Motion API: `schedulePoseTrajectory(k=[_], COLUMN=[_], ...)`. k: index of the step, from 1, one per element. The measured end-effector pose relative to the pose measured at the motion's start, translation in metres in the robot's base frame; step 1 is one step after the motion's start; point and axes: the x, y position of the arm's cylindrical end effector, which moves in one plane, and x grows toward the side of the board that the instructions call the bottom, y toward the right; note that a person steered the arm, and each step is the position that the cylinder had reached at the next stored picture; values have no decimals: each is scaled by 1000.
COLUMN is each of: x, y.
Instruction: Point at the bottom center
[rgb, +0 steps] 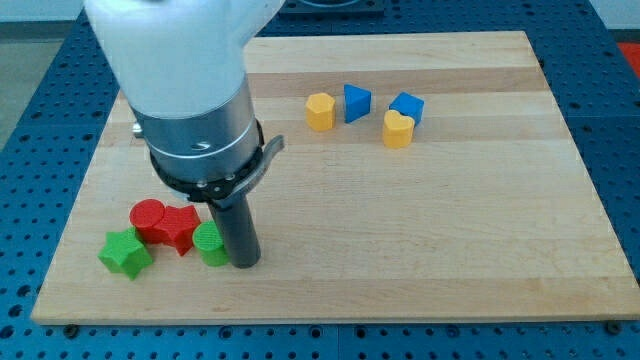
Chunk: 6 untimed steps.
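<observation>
You see a pale wooden bench (420, 250) with visible grain bands filling most of the frame. Around it, at all edges, a blue perforated metal surface (40, 100) with regular holes. Light even, soft.

White rounded arm housing (170, 40) above. Below, grey metal cylinder (197, 130) ringed by 1 black clamp band (215, 178). Ending in straight dark rod (236, 232).
</observation>
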Motion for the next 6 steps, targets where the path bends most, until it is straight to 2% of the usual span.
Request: schedulePoseTrajectory(k=[4, 6], x=[0, -4], y=[0, 76])
